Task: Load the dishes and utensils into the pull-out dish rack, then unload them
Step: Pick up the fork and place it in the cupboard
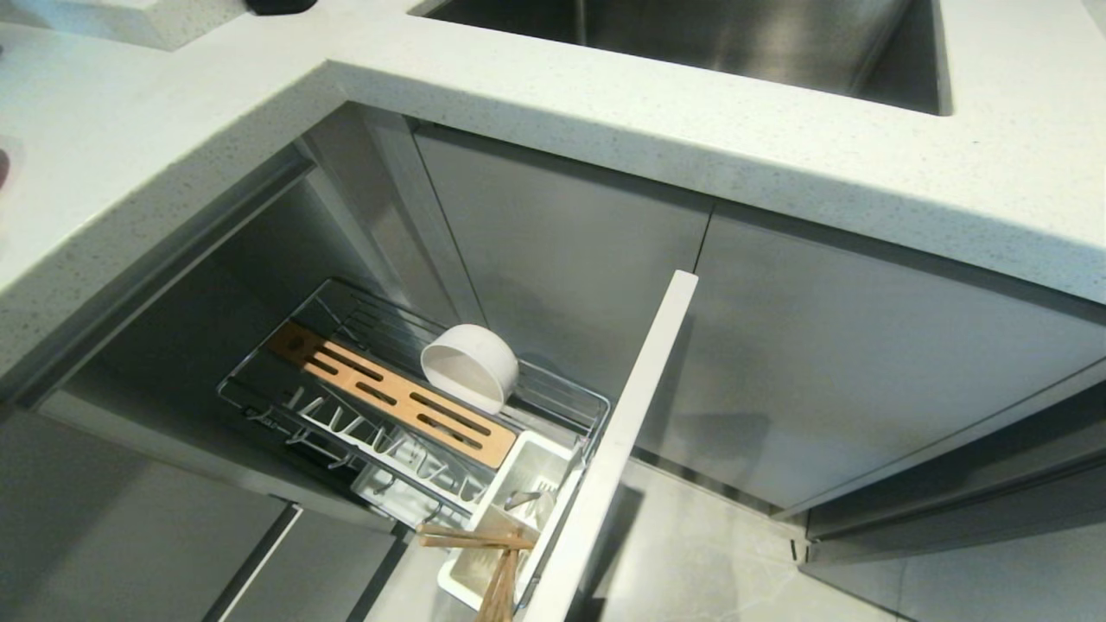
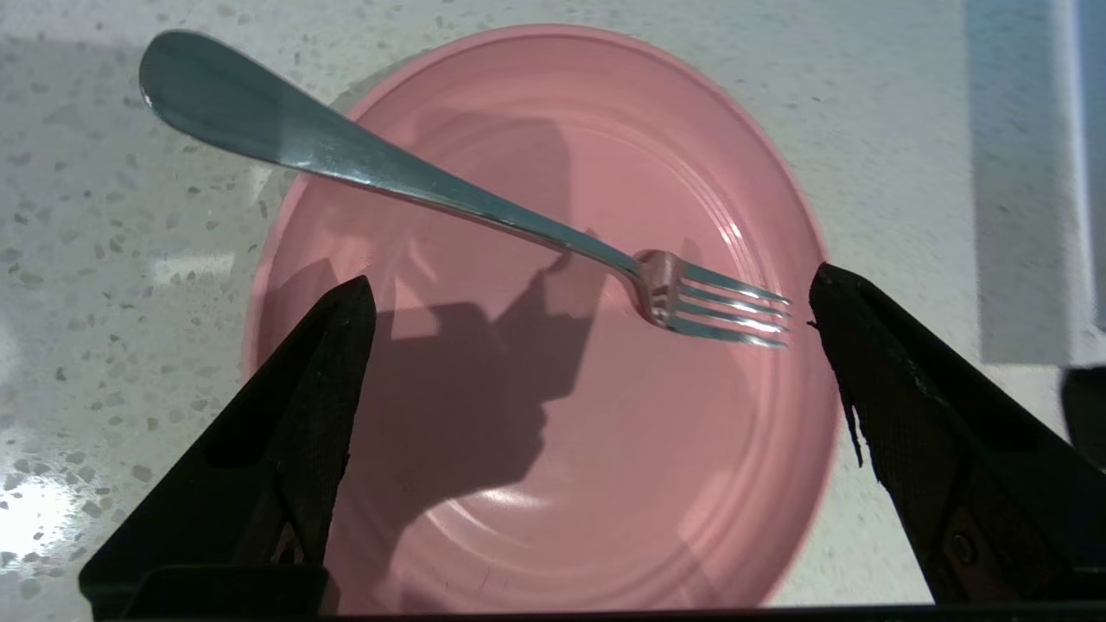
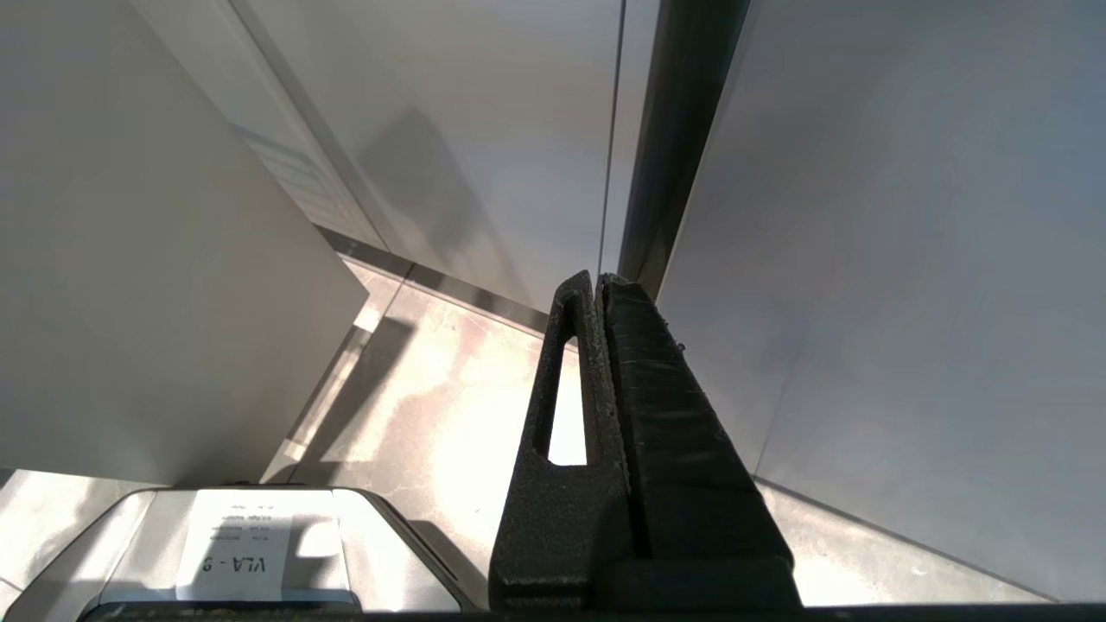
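A pull-out dish rack (image 1: 415, 406) stands drawn out from a low cabinet beneath a pale speckled counter (image 1: 605, 95). It is a chrome wire basket with a slotted wooden strip (image 1: 389, 399) along its middle, white prongs beside that, and a white plastic utensil caddy (image 1: 518, 510) at the end nearest its pale grey front panel (image 1: 618, 441). A small round white bowl (image 1: 469, 365) rests tipped on its side in the basket, opening facing outward, probably so it would drain. A pair of light wooden chopsticks (image 1: 492, 553) lies across and over the caddy's rim; something small and metallic sits inside the caddy, too unclear to name.

The wide, shallow pink plate (image 2: 553, 415) is not in the rack. It lies flat on the counter, seen from the left wrist, with a silver fork (image 2: 449, 199) resting on it, tines on the plate and handle reaching past the rim. The left gripper (image 2: 587, 328) hovers directly above the plate, its black fingers (image 2: 311, 397) spread wide and holding nothing, apparently lining up to pick up the fork or the plate.

The right gripper (image 3: 596, 294) hangs low beside grey cabinet doors, pointing towards the tiled floor, its fingers pressed together on nothing; it looks parked.

A steel sink (image 1: 691, 43) is set into the counter above the grey cabinet fronts.
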Robot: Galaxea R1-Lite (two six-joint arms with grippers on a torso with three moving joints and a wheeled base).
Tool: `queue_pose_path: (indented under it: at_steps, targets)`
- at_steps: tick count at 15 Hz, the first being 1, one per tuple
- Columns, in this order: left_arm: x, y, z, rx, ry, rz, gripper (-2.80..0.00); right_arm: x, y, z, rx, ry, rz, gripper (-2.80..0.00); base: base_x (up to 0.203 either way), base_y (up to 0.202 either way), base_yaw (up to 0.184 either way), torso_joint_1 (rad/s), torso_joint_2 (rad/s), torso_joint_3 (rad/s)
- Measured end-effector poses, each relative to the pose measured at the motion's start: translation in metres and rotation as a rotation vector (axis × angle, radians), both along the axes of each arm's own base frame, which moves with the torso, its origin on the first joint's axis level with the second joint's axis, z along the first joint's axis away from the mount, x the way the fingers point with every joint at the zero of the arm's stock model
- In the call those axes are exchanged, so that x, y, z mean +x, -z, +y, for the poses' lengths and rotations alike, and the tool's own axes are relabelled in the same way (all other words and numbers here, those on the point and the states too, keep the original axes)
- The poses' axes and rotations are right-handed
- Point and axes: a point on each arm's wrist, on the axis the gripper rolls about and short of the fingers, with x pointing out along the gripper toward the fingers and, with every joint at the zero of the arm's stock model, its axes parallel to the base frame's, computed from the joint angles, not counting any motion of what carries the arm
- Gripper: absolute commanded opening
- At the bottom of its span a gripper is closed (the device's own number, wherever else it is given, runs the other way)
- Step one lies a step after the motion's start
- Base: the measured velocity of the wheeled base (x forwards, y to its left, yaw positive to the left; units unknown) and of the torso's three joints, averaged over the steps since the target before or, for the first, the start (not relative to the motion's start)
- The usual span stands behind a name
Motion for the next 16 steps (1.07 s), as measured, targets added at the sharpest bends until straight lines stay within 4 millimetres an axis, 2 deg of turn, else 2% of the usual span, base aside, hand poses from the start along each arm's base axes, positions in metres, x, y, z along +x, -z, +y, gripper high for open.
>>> queue_pose_path:
  at_steps: [4, 16]
  targets:
    - [0.013, 0.008, -0.002, -0.064, -0.089, 0.034, 0.00, 0.000, 0.000, 0.000, 0.000, 0.000, 0.000, -2.80, 0.000, 0.000, 0.000, 0.000, 0.00, 0.000]
    - [0.029, 0.009, 0.008, -0.059, -0.088, 0.001, 0.00, 0.000, 0.000, 0.000, 0.000, 0.000, 0.000, -2.80, 0.000, 0.000, 0.000, 0.000, 0.00, 0.000]
